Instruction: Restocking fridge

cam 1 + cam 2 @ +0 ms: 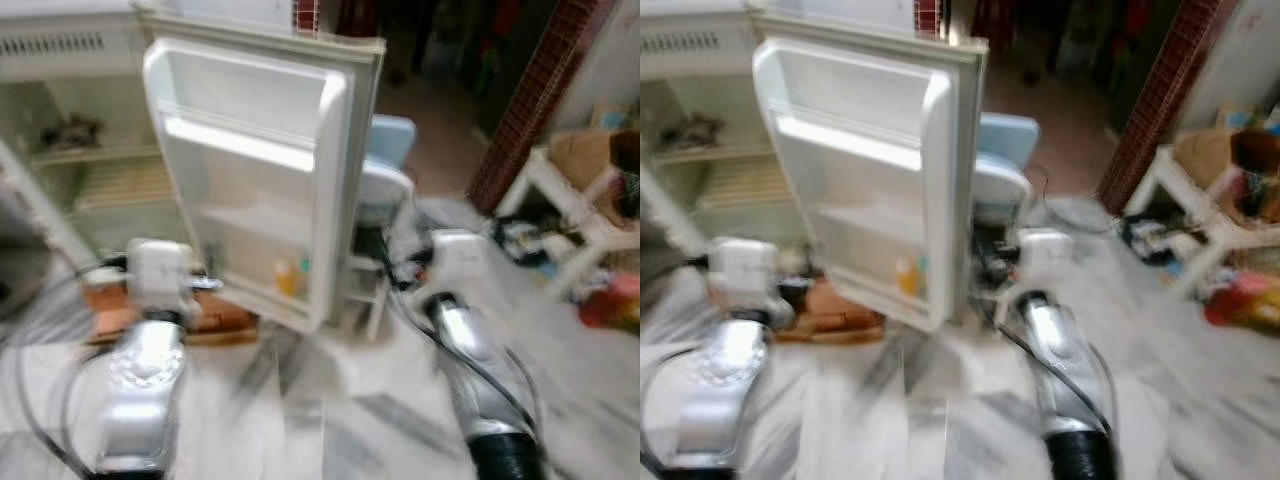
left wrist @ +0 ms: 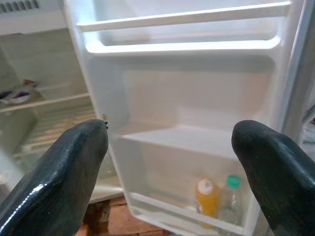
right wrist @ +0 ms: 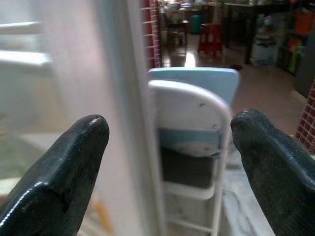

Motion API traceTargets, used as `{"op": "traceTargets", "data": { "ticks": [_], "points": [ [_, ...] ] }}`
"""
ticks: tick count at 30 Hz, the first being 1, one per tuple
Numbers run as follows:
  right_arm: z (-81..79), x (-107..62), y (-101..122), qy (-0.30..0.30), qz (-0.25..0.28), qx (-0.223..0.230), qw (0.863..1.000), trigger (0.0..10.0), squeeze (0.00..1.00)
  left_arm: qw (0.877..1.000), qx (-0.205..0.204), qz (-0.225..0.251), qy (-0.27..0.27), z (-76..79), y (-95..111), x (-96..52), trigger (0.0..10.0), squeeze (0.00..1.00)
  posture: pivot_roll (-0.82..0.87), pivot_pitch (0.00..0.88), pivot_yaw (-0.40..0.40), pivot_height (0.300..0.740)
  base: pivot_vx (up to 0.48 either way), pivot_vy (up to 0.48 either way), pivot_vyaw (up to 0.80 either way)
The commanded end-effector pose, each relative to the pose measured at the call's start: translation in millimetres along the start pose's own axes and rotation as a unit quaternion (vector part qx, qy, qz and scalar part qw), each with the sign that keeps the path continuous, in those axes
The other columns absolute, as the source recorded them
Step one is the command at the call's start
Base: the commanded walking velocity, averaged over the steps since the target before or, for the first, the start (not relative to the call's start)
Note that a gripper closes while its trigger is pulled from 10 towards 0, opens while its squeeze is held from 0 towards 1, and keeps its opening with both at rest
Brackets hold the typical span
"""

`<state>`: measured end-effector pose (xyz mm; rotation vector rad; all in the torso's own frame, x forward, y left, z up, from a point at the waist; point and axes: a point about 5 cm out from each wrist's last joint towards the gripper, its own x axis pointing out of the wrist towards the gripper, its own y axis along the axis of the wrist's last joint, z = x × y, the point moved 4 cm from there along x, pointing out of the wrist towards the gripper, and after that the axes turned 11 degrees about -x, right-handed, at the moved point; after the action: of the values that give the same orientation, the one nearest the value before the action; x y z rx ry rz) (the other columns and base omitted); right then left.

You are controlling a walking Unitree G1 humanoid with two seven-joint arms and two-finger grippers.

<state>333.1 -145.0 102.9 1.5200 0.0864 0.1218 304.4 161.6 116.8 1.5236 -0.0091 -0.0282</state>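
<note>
- I see the fridge door [image 1: 250,170] swung wide open, with an orange bottle [image 2: 206,196] and a green-capped bottle [image 2: 230,201] on its bottom shelf.
- My left gripper [image 2: 170,167] faces that door, fingers spread, empty.
- My right gripper [image 3: 170,162], fingers spread, points past the door's edge at a folding chair [image 3: 194,147].

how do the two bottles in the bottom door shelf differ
The orange bottle looks filled with orange drink and has a white cap; the clear bottle beside it is see-through with a green cap. The clear bottle's cap sits a little higher than the orange bottle's. Both stand upright, side by side, in the lowest shelf of the open fridge door.
</note>
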Motion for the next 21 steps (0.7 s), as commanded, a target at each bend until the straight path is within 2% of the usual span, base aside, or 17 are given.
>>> {"op": "traceTargets", "data": {
  "ticks": [1, 8, 15, 21],
  "points": [
    [-16.9, 6.0, 12.0, 0.021, 0.021, 0.009, 1.000, 10.0, 0.00, 1.000, 0.016, 0.003, 0.025, -15.4, 4.7, 0.0, 10.0, 0.00, 0.08, 0.021, -0.033, 0.740, 0.000, 0.000, 0.00],
    [-17.6, 5.1, 12.7, 0.026, 0.025, 0.012, 0.999, 10.0, 0.00, 1.000, 0.017, 0.005, 0.021, -13.6, 4.8, -1.1, 10.0, 0.00, 0.08, 0.022, -0.032, 0.740, 0.000, 0.000, 0.00],
    [-18.2, 4.3, 12.3, 0.028, 0.026, 0.013, 0.999, 10.0, 0.00, 1.000, 0.014, 0.004, 0.020, -12.6, 4.9, -1.4, 10.0, 0.00, 0.08, 0.019, -0.032, 0.740, 0.000, -0.449, 0.38],
    [-20.1, 2.9, 8.1, 0.031, 0.018, 0.017, 0.999, 10.0, 0.00, 0.999, 0.017, 0.004, 0.031, -15.7, 4.5, -2.4, 10.0, 0.00, 0.09, 0.020, -0.038, 0.740, 0.000, -0.342, 0.00]
  ]
}}
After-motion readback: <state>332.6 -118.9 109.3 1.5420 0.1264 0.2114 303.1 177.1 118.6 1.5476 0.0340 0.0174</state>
